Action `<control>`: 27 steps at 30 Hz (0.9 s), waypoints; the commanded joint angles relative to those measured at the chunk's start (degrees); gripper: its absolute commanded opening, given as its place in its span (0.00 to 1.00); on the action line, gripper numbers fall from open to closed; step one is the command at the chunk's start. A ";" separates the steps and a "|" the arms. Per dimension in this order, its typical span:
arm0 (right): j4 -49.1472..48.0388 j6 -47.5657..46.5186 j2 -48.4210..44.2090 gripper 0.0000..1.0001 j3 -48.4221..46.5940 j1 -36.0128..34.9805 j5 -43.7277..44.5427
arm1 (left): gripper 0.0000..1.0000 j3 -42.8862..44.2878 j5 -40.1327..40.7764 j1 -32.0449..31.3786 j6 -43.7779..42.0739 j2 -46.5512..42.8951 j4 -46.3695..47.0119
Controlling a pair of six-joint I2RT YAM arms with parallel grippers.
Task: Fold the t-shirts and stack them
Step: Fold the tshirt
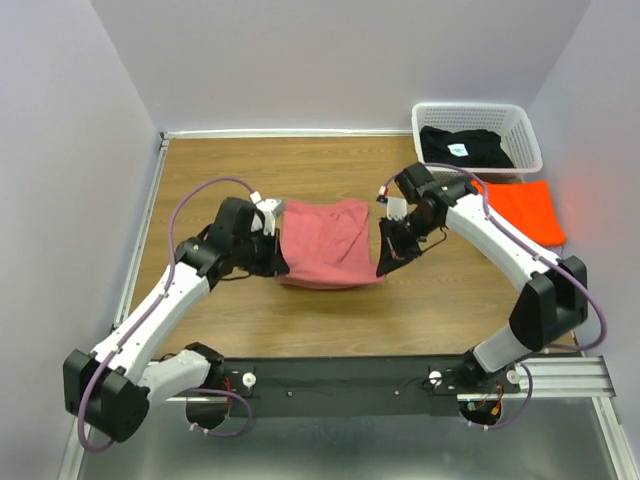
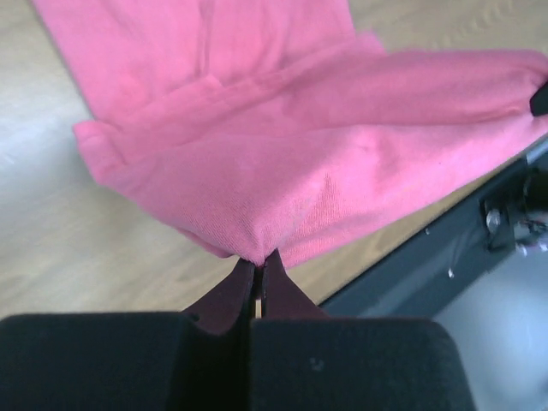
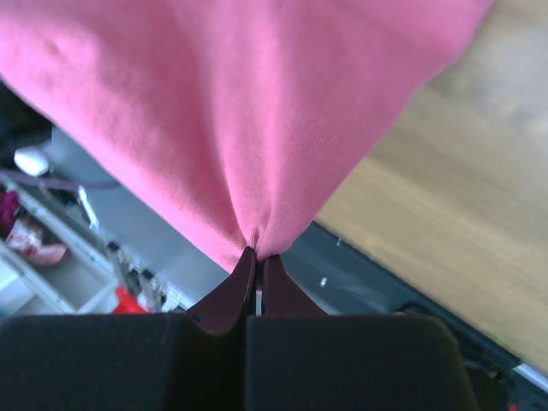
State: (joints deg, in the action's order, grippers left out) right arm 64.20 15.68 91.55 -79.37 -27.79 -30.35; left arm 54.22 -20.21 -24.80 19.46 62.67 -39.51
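Left gripper (image 1: 274, 248) - jaws pressed together, pinching the pink shirt (image 1: 325, 243) at centre frame. Right gripper (image 1: 386, 262) pinches its opposite edge likewise. Fold under way; nothing stacked. Orange shirt (image 1: 525, 210) at right appears folded. Black shirt (image 1: 465, 147) waits in the basket (image 1: 528, 142), upper right. Count - three shirts, one basket.

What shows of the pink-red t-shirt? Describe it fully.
The pink-red t-shirt is soft, plain knit cloth, doubled over itself, with a hemmed edge showing in the left wrist view. It sits mid-table between the arms, its far part resting on the wooden table. The left gripper and right gripper each pinch a near corner, jaws shut, drawing the cloth into peaks.
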 commanded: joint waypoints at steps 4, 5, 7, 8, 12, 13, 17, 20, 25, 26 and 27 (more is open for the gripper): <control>-1.98 2.33 -10.58 0.01 13.36 -4.45 -9.28 | 0.00 -9.99 -4.40 -12.88 11.09 -11.33 -2.33; -2.07 2.86 -11.64 0.01 14.67 -5.33 -9.81 | 0.00 -10.79 -4.66 -12.91 12.60 -12.83 -2.33; -2.68 5.14 -13.58 0.01 16.87 -7.27 -10.87 | 0.00 -12.11 -5.71 -16.15 14.80 -17.22 -3.03; -2.77 6.71 -15.59 0.01 18.88 -9.02 -11.74 | 0.00 -13.07 -5.81 -17.55 16.73 -20.02 -3.38; -2.07 9.36 -19.29 0.00 19.70 -11.05 -12.37 | 0.00 -13.61 -7.91 -19.32 19.90 -24.69 -5.75; -1.72 9.63 -19.74 0.00 19.26 -11.06 -12.54 | 0.00 -13.70 -8.79 -19.41 20.09 -25.14 -6.37; -1.27 9.45 -18.43 0.00 13.73 -11.06 -8.34 | 0.00 -11.42 -5.64 -19.32 19.56 -22.87 -6.03; -1.27 9.02 -15.01 0.00 9.33 -10.88 -3.95 | 0.00 -10.63 -5.55 -18.80 19.12 -17.95 -2.34; -2.59 6.30 -9.11 0.00 6.95 -8.16 -2.00 | 0.00 -9.22 -6.68 -11.26 12.63 -9.61 -0.75; -3.03 6.03 -8.41 0.01 6.86 -7.03 -2.26 | 0.00 -8.00 -6.95 -9.24 10.18 -8.98 -0.75; -3.29 5.77 -7.19 0.01 6.78 -6.58 -3.13 | 0.00 -7.29 -7.04 -5.82 9.29 -7.93 -0.75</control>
State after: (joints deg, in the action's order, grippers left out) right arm 62.11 23.29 81.14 -71.42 -36.56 -35.22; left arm 43.29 -25.96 -36.77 34.41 53.10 -41.67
